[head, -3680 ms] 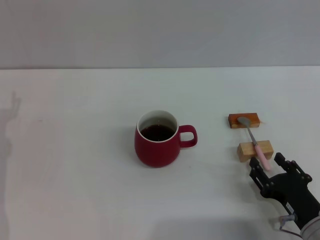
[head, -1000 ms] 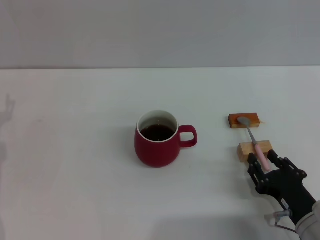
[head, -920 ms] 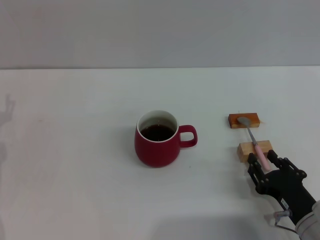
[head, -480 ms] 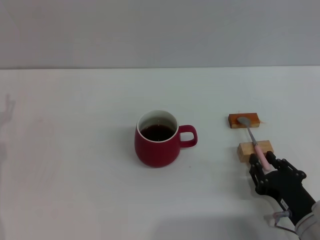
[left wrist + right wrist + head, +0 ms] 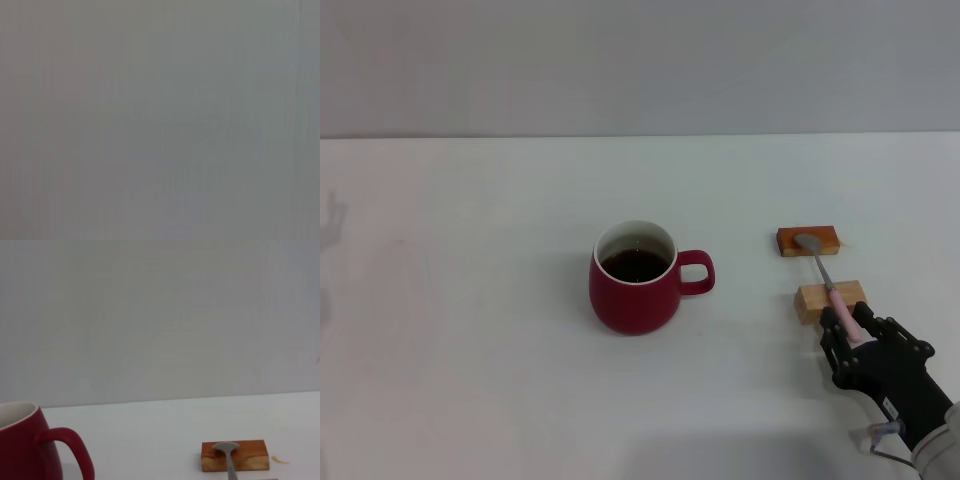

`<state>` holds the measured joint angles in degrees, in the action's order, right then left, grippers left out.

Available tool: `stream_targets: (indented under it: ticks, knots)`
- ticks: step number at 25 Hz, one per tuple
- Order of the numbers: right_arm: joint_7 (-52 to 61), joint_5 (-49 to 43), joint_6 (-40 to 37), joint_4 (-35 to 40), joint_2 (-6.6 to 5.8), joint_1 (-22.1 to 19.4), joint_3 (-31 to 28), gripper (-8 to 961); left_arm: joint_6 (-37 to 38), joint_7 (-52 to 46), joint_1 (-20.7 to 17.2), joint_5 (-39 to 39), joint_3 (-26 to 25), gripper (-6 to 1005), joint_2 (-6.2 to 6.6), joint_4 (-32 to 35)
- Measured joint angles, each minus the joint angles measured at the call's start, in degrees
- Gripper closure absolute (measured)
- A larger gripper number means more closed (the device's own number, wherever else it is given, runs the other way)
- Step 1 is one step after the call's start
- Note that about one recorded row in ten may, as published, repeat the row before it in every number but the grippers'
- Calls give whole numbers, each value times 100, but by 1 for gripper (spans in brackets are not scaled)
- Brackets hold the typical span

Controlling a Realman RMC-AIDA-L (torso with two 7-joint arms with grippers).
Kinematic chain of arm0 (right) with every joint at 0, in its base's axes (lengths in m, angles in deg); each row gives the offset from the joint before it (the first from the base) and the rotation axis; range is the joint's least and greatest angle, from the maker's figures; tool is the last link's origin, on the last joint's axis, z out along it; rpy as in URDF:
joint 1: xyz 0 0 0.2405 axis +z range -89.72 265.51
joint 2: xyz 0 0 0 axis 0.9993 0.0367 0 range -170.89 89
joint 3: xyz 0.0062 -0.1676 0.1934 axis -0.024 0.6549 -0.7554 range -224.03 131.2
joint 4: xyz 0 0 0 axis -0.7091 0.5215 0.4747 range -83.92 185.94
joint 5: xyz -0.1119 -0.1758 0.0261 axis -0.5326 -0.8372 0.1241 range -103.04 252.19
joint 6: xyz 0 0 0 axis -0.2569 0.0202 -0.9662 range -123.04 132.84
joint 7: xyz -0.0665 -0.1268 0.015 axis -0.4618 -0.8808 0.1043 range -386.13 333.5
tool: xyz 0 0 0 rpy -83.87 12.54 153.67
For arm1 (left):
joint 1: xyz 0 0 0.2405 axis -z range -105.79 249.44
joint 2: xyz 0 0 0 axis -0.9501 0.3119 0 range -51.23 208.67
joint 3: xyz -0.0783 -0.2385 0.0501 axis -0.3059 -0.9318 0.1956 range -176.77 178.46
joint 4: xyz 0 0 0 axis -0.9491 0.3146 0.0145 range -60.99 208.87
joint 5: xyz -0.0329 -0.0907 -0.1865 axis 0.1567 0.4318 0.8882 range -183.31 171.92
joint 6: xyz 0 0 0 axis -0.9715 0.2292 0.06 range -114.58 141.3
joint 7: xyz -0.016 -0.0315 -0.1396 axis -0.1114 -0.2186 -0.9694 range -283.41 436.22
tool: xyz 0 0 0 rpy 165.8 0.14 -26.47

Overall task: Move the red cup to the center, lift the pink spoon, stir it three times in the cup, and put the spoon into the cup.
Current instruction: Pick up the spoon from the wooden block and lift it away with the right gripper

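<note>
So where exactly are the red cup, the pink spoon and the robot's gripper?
red cup [image 5: 632, 296]: head view, front of its body.
pink spoon [image 5: 840, 303]: head view, pink handle.
right gripper [image 5: 856, 331]: head view, between its fingertips, at the handle's end.

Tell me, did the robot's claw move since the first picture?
Yes. The right claw slid toward the pale wooden block and now sits around the pink spoon handle's end, right at the block.

glossy ceramic red cup [image 5: 634, 283]; pink spoon [image 5: 827, 279] with dull metal bowl; two wooden blocks [image 5: 829, 300].
</note>
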<state>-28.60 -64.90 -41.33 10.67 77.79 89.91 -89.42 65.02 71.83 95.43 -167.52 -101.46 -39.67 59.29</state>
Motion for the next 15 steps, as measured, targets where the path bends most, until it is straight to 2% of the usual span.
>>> stream_targets:
  ticks: [15]
  knots:
    - [0, 0, 0, 0, 12, -15, -15, 611, 98, -80, -17, -23, 0, 153, 8, 41]
